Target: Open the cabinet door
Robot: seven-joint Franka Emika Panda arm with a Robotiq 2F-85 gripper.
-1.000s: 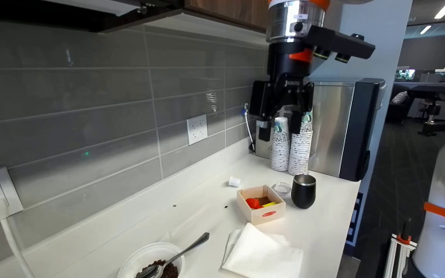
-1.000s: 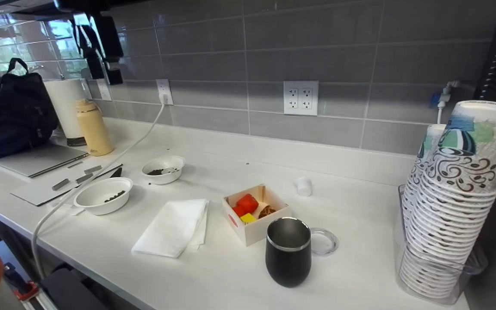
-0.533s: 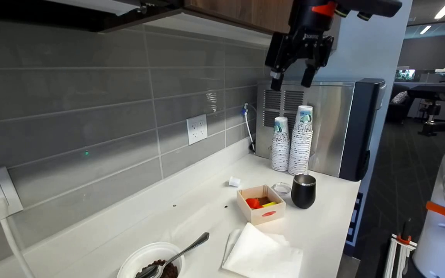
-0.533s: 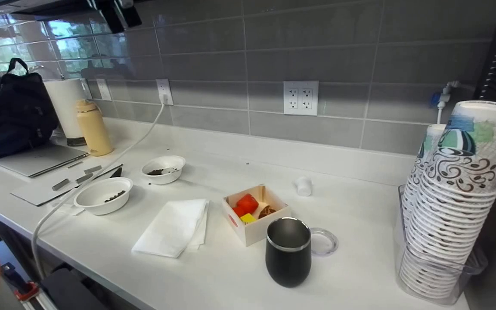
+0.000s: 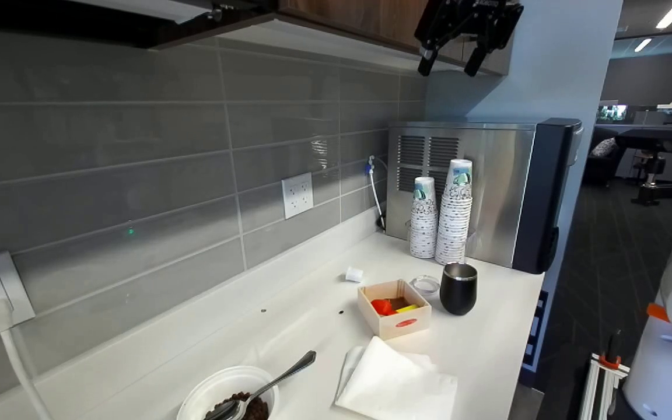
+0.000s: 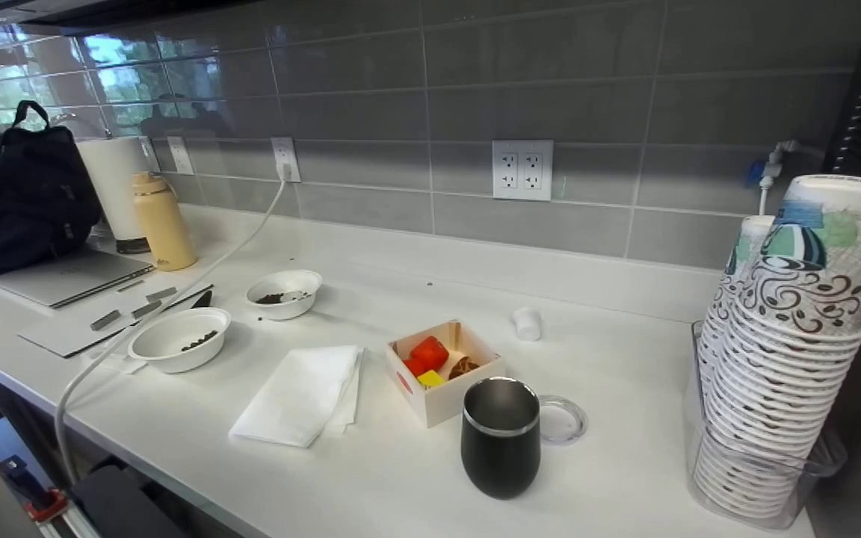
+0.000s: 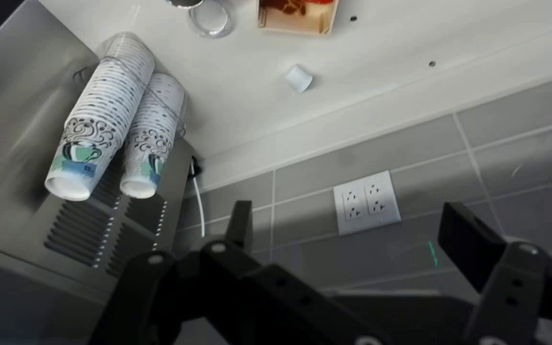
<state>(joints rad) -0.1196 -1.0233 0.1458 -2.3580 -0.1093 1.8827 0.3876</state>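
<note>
My empty gripper [image 5: 448, 67] points down, jaws wide, while in an exterior view the brown cabinet door [image 5: 365, 18] lies leftward and higher, its lower edge seemingly just above my tips.

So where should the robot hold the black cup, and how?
Probably around the middle of the black cup, coming in level from the front edge of the counter. It's upright and round, no handle shows, and the pale box and clear lid sit beside it, toward the tiled wall.
</note>
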